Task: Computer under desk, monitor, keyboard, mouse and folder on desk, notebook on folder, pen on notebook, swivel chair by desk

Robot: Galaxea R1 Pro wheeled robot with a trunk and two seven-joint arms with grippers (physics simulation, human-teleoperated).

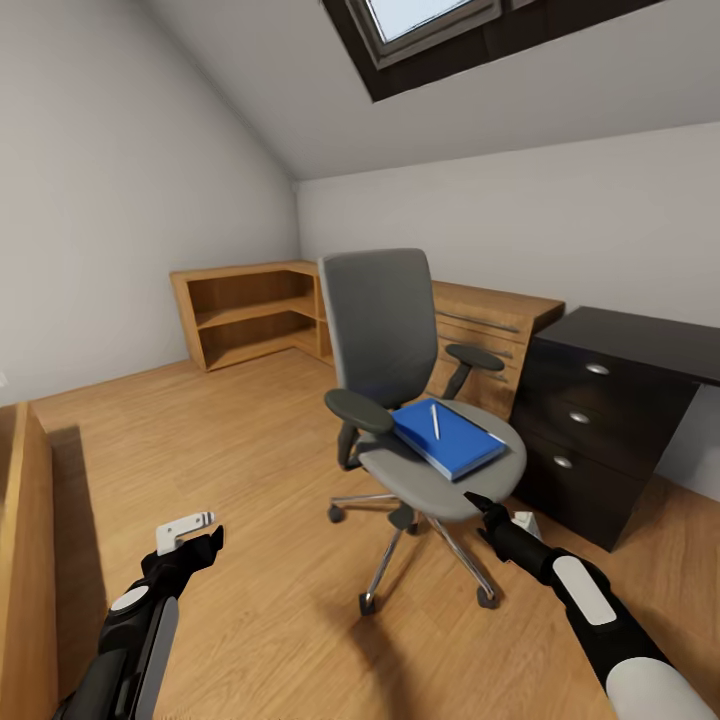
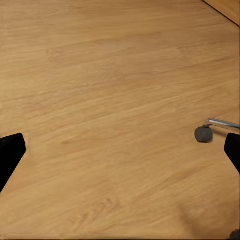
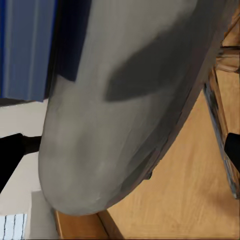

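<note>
Grey upholstered swivel chair [image 1: 400,400] carries bright-blue flat folder [image 1: 447,437], thin pale pen [image 1: 435,420] on top. Right gripper [image 1: 478,503] near seat edge, spread apart, empty. Left gripper [image 1: 205,540] over wood floor [image 1: 220,440], spread, empty.

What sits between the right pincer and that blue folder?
Only the chair's grey seat: in the head view, the right pincer is at its front edge, the folder further back.
</note>
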